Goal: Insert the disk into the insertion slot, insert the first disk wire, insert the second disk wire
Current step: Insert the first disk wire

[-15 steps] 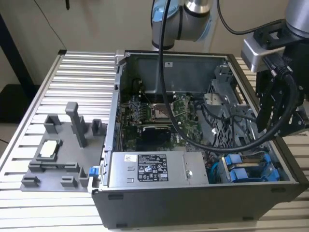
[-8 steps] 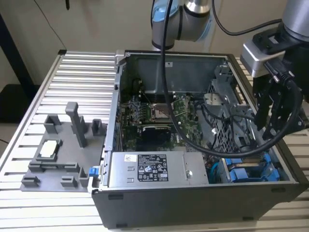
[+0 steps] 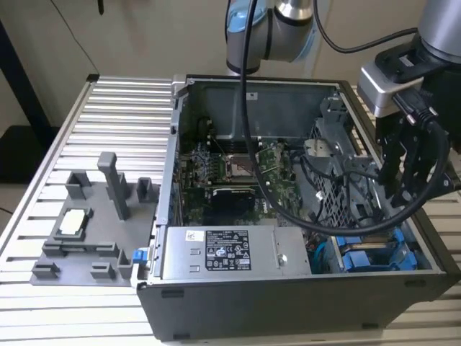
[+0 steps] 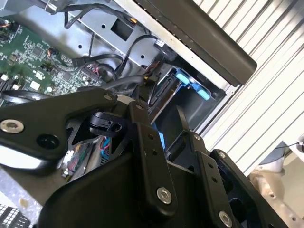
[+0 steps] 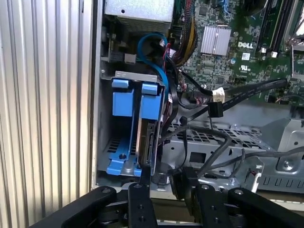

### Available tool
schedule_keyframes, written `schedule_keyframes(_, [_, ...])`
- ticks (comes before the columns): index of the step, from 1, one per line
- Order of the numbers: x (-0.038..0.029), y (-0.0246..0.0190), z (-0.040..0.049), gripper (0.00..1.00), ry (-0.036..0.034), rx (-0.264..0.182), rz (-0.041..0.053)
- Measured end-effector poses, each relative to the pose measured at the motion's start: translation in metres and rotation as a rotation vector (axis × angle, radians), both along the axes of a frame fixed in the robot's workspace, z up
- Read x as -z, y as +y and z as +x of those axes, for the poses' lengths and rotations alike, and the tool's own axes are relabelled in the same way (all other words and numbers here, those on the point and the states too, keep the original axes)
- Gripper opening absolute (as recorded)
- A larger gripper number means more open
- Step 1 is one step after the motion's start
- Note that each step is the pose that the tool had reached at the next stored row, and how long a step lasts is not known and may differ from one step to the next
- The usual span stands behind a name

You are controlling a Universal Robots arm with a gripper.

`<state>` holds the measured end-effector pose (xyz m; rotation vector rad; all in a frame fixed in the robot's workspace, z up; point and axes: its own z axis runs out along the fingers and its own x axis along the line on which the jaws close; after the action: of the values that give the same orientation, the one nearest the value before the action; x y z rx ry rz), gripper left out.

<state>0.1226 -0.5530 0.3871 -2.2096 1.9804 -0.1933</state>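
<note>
Disk insertion: judged complete. In the first wrist view the disk (image 5: 148,142) stands on edge in its blue carrier inside the insertion slot (image 5: 128,74), at the near corner of the computer case (image 3: 288,295) on the exterior view's right. Its connector edge faces outward and looks bare. Wire insertion: judged outstanding for both wires. A black wire (image 5: 247,90) ending in a black plug (image 5: 216,110) lies loose across the case interior, well apart from the disk's connector; a blue cable (image 5: 159,57) loops behind the slot, and its ends cannot be traced. End effector: the gripper (image 5: 165,173) hangs over the slot with its fingers spread apart and nothing visibly clamped between them. One fingertip sits just beside the lower end of the disk's connector edge; whether it touches cannot be told. Case contents: the green circuit board (image 3: 230,166) occupies the middle and the silver power supply (image 3: 230,252) lies along the near wall. Surface: the case rests on a ribbed metal table (image 3: 115,101); on the exterior view's left a grey holder (image 3: 94,216) stands on the table, near the case. Room: a plain pale wall (image 3: 144,36) lies beyond the table, and the arm (image 3: 266,29) rises behind the case's far side.
</note>
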Motion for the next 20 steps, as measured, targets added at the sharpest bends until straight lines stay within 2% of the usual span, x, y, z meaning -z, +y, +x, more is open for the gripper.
schedule_keyframes(3, [0.002, 0.001, 0.0, 0.4, -0.0051, 0.0, 0.0001])
schedule_keyframes(7, [0.0022, 0.0016, -0.0001, 0.4, -0.0073, -0.001, 0.0023])
schedule_keyframes(15, [0.0023, 0.0016, -0.0001, 0.38, -0.0073, -0.001, 0.0022])
schedule_keyframes(17, [0.0023, 0.0016, -0.0001, 0.26, -0.0074, -0.001, 0.0021])
schedule_keyframes(18, [0.0023, 0.0016, -0.0001, 0.26, -0.0074, -0.001, 0.0022])
schedule_keyframes(19, [0.0024, 0.0016, -0.0001, 0.2, -0.0073, -0.001, 0.0022])
schedule_keyframes(20, [0.0024, 0.0016, -0.0001, 0.19, -0.0073, -0.001, 0.0022])
